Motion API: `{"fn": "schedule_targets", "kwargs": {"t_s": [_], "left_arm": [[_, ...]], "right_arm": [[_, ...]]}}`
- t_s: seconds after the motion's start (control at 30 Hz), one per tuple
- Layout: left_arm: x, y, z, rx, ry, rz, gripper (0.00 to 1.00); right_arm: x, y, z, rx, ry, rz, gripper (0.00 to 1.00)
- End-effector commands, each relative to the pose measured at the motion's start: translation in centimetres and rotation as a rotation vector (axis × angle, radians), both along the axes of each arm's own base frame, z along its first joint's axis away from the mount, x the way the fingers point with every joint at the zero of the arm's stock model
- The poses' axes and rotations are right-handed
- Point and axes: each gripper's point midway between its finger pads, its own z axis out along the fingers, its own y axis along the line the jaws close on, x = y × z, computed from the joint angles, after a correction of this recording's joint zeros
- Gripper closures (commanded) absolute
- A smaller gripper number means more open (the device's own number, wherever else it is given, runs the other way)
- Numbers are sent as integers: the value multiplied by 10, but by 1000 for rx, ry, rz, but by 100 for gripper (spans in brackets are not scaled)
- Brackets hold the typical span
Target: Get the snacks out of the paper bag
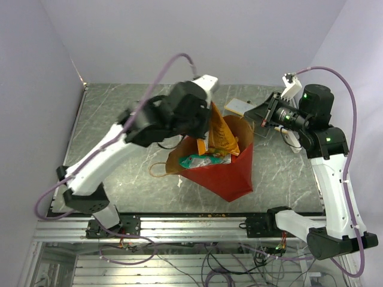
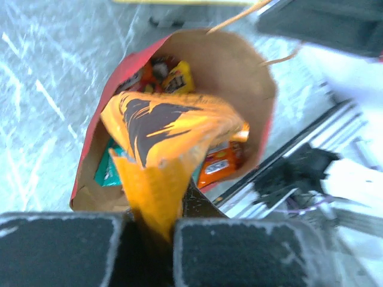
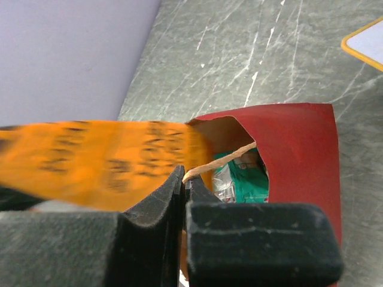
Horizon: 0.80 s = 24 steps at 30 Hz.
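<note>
Orange chip bag (image 2: 167, 131) clamped by left tool (image 2: 152, 239) at paper bag (image 1: 233, 173) mouth; right tool (image 3: 182, 197) pinches handle (image 3: 222, 159).

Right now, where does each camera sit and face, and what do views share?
Top external: above and behind the bases, looking down at the table; both arms show.
Left wrist: above the paper bag, looking into it; left gripper shut on the orange chip bag.
Right wrist: beside the bag, facing its mouth; right gripper shut on its handle.
Shared: all three show the paper bag and orange chip bag.
</note>
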Motion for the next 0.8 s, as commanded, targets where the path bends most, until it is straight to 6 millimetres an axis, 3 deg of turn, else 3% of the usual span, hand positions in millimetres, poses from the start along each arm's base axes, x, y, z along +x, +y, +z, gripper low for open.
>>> {"fn": "schedule_targets", "kwargs": {"t_s": [0.0,0.23,0.4,0.57,0.77], "left_arm": [[-23,12,95,-292,-91,-65,93],[-46,66,207,-636,-273,-46,93],[-45,117,253,-762,-393,85,93],[-26,150,252,-707,-460,257,93],[7,170,222,-527,-478,496,93]], "right_arm": [[-3,-5,26,-12,-104,-17,100],[-7,-9,20,-45,-101,-24,100],[-11,-14,16,-66,-105,-36,100],[-15,-11,15,-47,-99,-19,100],[-22,-6,15,-31,-103,7,100]]}}
